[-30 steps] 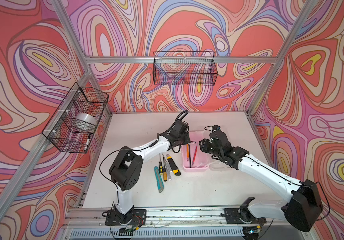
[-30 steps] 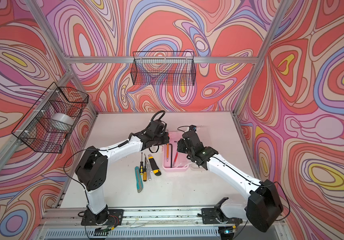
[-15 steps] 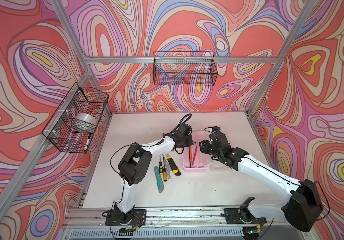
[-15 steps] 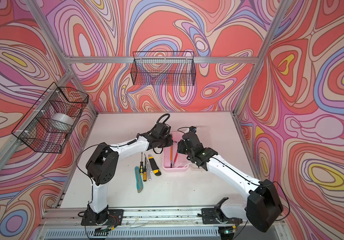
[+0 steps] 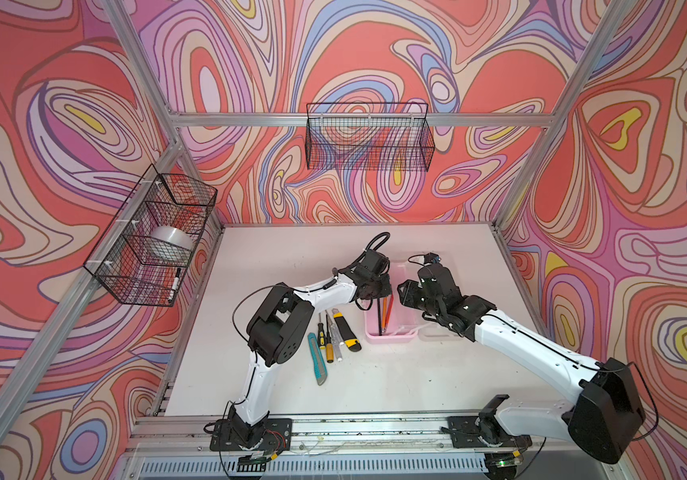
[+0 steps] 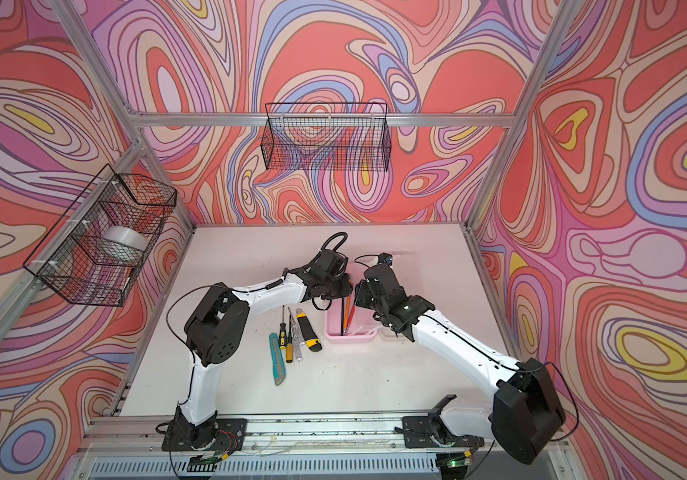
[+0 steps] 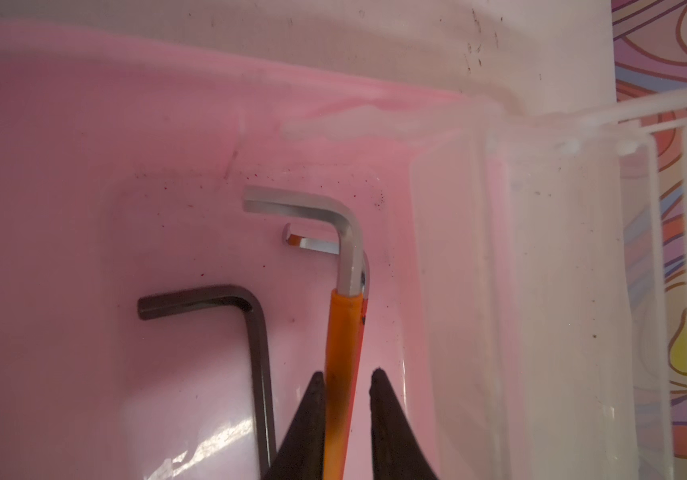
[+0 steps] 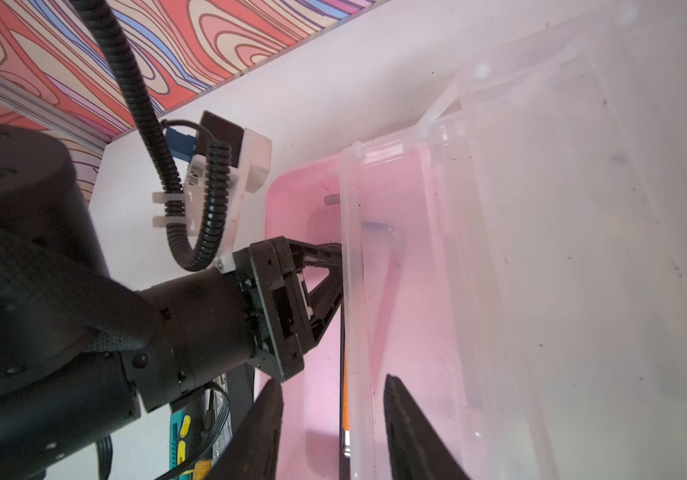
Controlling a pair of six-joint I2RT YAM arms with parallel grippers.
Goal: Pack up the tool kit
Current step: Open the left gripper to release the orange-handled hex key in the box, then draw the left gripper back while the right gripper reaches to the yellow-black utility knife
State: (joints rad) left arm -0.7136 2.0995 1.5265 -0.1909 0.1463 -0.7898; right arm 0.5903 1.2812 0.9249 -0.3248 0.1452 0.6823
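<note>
Centrally on the surface [image 5: 292,257], the pink case [image 5: 387,338] holds an orange-sleeved hex key [image 7: 342,332], straddled by the slightly parted left end effector [image 7: 348,372]. The right end effector [image 8: 332,378], half open and gripping nothing, straddles the translucent lid [image 8: 541,249], which blurs the contents behind it.

The black hex key [image 7: 259,374] is cut off.

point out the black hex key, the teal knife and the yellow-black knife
black hex key [image 7: 261,374], left wrist view, on its long shaft
teal knife [image 5: 317,359], in a top view, on its mid-body
yellow-black knife [image 5: 344,329], in a top view, on its black middle
</note>
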